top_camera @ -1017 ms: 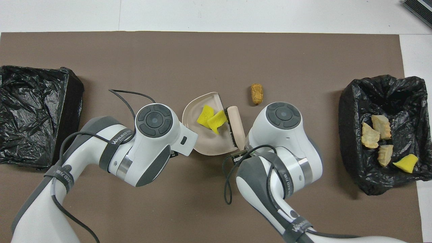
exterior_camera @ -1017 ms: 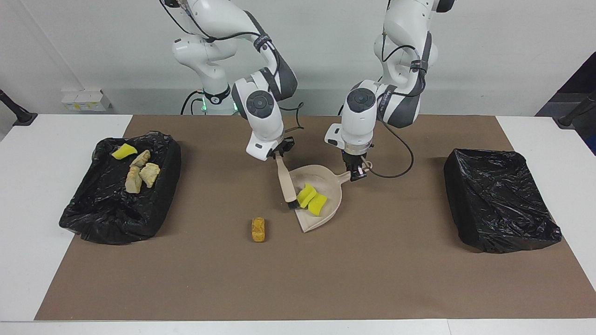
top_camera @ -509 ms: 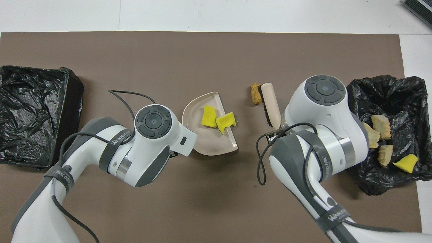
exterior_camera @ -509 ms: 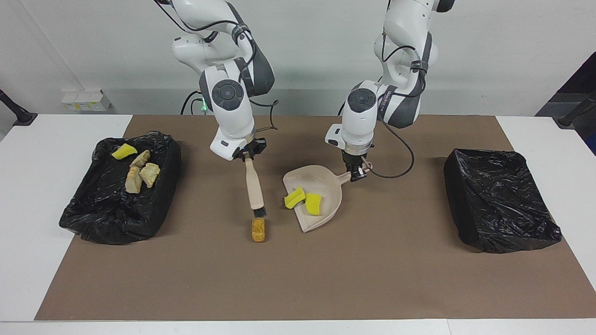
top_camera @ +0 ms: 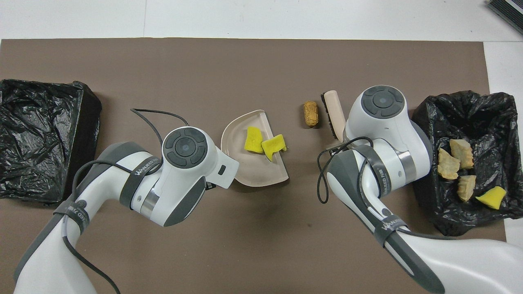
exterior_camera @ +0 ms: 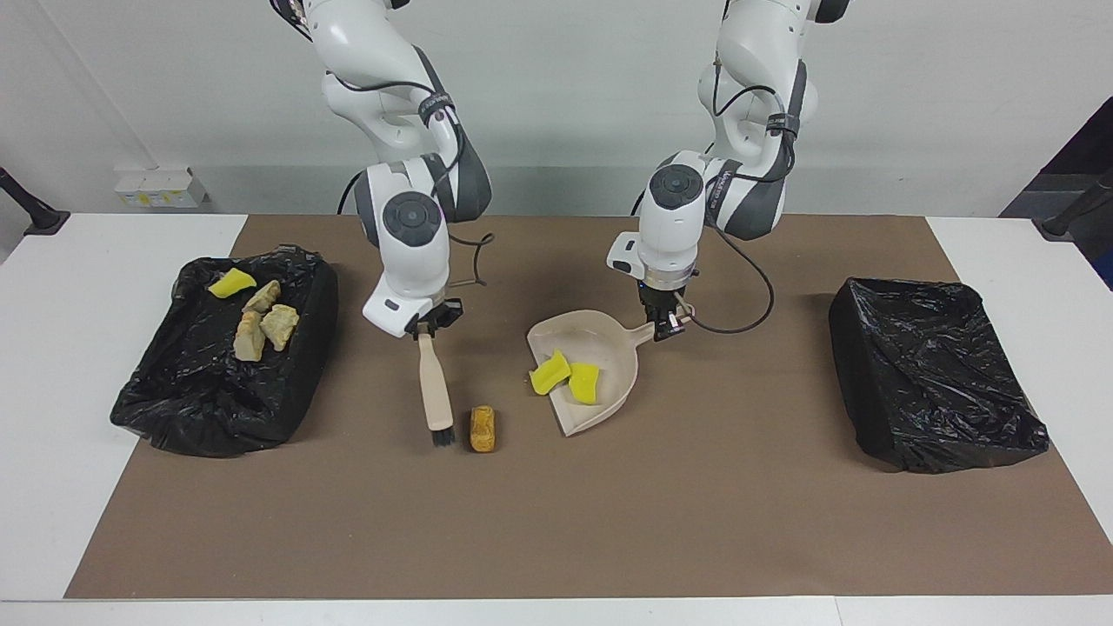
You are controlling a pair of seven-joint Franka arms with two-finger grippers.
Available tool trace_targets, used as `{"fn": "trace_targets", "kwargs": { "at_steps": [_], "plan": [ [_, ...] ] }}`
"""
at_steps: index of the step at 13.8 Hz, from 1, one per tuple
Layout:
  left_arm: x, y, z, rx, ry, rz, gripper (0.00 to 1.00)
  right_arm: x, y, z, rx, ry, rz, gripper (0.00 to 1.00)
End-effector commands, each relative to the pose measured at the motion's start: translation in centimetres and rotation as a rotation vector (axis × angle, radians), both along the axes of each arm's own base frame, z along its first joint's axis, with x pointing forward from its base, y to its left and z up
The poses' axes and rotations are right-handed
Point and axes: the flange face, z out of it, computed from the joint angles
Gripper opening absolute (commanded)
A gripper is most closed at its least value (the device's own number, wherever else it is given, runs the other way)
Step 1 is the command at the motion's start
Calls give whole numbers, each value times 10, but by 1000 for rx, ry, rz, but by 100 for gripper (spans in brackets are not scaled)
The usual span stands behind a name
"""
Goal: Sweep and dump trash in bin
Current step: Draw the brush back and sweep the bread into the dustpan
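Since a second ago my right arm swung the brush (exterior_camera: 434,391) out of the dustpan (exterior_camera: 600,348), over the brown lump (exterior_camera: 482,429), and set it down on the lump's right-arm side; bristles now sit just beside it, with a small gap. Left arm hasn't moved.

Brown mat (exterior_camera: 609,522) covers most of the table (exterior_camera: 69,487). Bin toward the right arm's end (exterior_camera: 174,391), black-lined, holds four scraps: three pale bread lumps (exterior_camera: 261,326) and one yellow chunk (exterior_camera: 231,283). Bin toward the left arm's end (exterior_camera: 935,382) shows no trash. Dustpan sits mid-mat, two yellow sponge chunks (exterior_camera: 565,376) inside, one poking over the open lip. Brown lump lies on the mat between brush and dustpan mouth, slightly farther from me than the pan's chunks.

Right gripper (exterior_camera: 426,329): jaws clamped on the brush handle's top end, brush tilted, bristles down at the mat. Left gripper (exterior_camera: 665,326): jaws clamped on the dustpan's handle, pan flat on the mat.

My read: brush is staged for one last stroke, pushing the lump toward the pan mouth. Six of seven scraps are binned or panned; after this stroke it's lift and dump. Risk: the lump rolls past the lip, or knocks out the overhanging chunk.
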Motion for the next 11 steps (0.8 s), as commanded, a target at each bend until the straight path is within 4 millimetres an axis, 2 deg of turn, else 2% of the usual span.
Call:
{"fn": "trace_targets", "kwargs": {
  "at_steps": [1,2,4,6,9,11],
  "plan": [
    [-5,7,2,-2,-24,0,0,2,46,-9,63,0,45,0],
    [-6,8,0,1,-20,0,0,-5,68,-12,92,1,56,0],
    [-7,9,-1,1,-19,2,0,-19,95,-22,133,17,91,0],
    [-3,17,-1,3,-17,14,0,-43,129,-18,196,62,178,0],
    [1,24,-2,4,-15,15,0,-53,134,-13,260,131,237,0],
    [6,31,-2,4,-15,10,0,-50,126,3,263,134,218,0]
  ]
}}
